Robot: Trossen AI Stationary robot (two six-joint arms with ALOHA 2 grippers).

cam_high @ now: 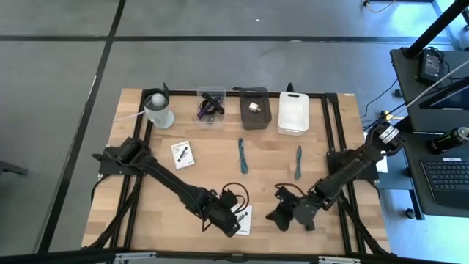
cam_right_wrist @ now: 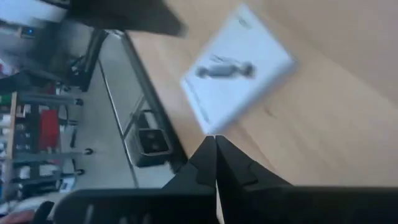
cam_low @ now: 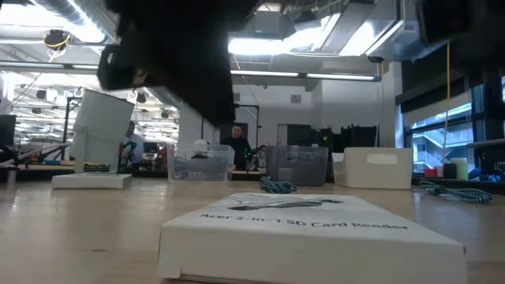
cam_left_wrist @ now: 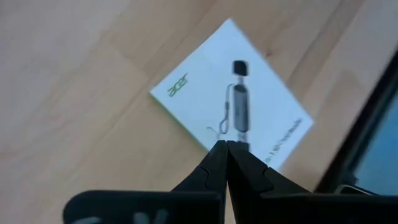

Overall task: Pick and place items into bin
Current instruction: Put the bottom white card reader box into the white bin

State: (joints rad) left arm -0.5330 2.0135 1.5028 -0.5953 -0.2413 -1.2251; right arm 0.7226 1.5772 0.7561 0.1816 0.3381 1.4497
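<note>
Left wrist view alone shows left gripper (cam_left_wrist: pixel 226 144) jaws together over white card (cam_left_wrist: pixel 231 102).

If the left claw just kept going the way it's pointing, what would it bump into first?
Most likely the white card reader box lying flat on the wooden table. The left gripper, fingers shut, points down at it, tips over the edge nearest the gripper. How far above it hangs is unclear, but nothing else lies between.

Both arms are black, built of slim jointed segments with rounded housings at the joints. A black cable loops beside the left arm's wrist. The right arm's base carries a round silver-white cap. Each gripper's fingers taper to narrow, notched black tips.
</note>
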